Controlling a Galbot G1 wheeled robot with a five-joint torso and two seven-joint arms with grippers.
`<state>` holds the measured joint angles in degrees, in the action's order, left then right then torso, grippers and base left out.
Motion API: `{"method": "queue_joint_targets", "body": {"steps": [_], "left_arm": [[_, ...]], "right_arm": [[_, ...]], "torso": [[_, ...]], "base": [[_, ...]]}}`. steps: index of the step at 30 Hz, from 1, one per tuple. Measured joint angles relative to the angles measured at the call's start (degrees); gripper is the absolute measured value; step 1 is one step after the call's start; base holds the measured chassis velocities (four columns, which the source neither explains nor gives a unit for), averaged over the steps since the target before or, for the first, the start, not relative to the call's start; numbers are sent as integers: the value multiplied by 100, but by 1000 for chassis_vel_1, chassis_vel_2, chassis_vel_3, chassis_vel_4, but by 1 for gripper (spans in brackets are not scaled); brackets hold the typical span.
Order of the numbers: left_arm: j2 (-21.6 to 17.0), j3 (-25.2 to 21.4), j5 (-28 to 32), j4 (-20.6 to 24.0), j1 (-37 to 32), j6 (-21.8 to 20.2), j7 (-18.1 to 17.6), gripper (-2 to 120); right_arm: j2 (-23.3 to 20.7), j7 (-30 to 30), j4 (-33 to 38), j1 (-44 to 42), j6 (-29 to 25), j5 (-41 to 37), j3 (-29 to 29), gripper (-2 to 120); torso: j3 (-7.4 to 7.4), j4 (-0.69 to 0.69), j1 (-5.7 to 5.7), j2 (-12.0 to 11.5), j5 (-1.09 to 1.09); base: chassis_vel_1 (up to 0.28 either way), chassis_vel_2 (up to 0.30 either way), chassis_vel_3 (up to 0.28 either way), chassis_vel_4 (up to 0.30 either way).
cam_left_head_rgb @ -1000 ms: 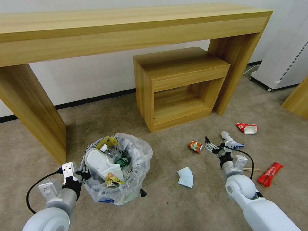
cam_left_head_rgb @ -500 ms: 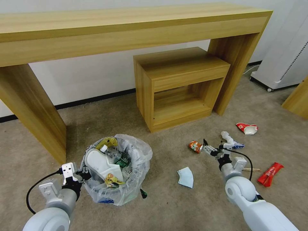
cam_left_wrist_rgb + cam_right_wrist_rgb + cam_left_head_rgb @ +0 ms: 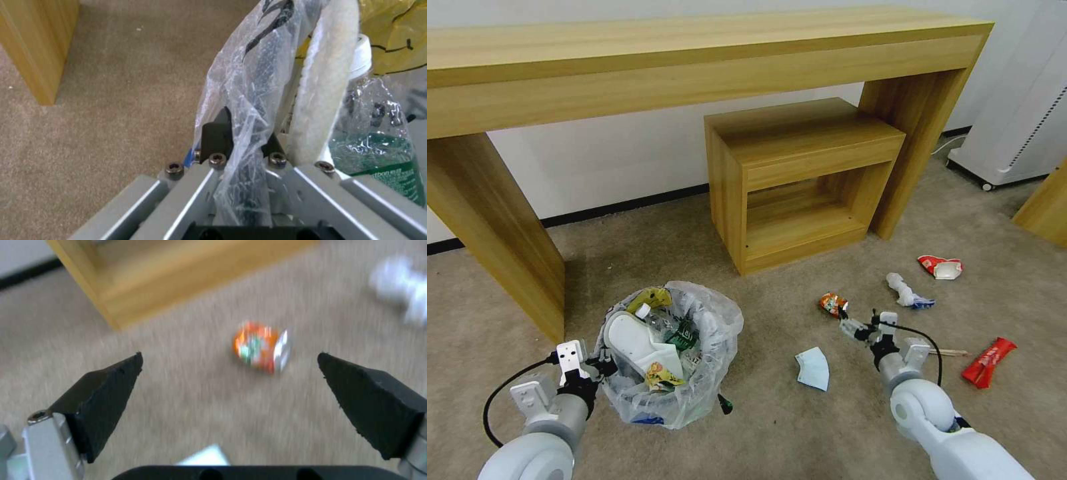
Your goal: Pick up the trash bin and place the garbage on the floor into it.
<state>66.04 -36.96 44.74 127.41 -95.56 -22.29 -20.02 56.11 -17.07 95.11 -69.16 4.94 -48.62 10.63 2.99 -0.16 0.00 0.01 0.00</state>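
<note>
— Left gripper (image 3: pixel 242 140)?
— Clamped on the trash bin (image 3: pixel 670 373) rim through its liner, steadying it on the carpet.
— Right gripper (image 3: pixel 229 396)?
— Fingers spread, lined up on the crushed can (image 3: pixel 261 347), apparently for pickup.

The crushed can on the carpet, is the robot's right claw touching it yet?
Apart. In the right wrist view the right gripper's open fingers have bare carpet between them, with the crushed can lying farther on.
</note>
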Motion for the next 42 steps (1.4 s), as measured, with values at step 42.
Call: {"method": "queue_joint_targets", "body": {"steps": [42], "left_arm": [[-96, -11, 55, -251, 100, 91, 31, 1]], "right_arm": [[1301, -945, -2350, 1143, 787, 792, -1537, 100]], "torso": [[0, 0, 0, 0, 0]], "base": [[0, 0, 0, 0]]}}
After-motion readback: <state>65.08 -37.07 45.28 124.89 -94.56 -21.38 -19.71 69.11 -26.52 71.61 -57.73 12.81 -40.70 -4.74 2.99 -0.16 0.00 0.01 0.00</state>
